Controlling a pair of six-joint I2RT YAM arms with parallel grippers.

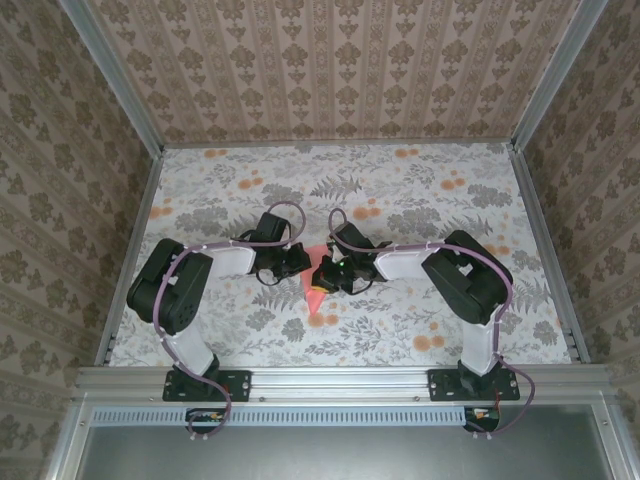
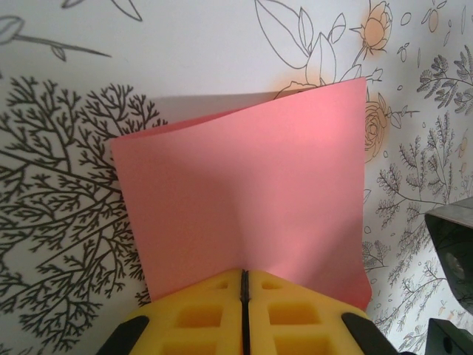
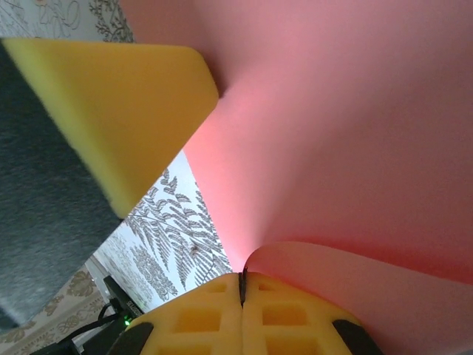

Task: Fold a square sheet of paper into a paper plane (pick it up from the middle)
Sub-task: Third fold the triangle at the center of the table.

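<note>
Pinching the paper point(image 2: 251, 185) at its near edge: left gripper point(image 2: 244, 285), pads pressed together on the sheet. Right gripper point(image 3: 242, 285) likewise clamped on the paper, which curls up and away above it. Paper sits between both grippers at mid-counter point(image 1: 400, 190), creased down its middle.
</note>
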